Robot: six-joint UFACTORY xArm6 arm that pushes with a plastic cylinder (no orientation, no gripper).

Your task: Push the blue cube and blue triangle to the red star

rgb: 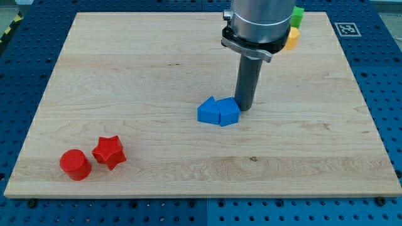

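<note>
Wood board (157,56): my tip (244,108) touches right side of blue cube (228,113), blue triangle (208,111) joined; red star (108,151) far left.

red cylinder (75,164), yellow block (291,38), green block (297,16)

Grey metal cylinder body, silver flange collar, straight dark rod, my tip (244,109).

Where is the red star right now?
The red star sits near the board's bottom-left corner in the camera view, right beside the red cylinder and far from the two blue blocks.
</note>
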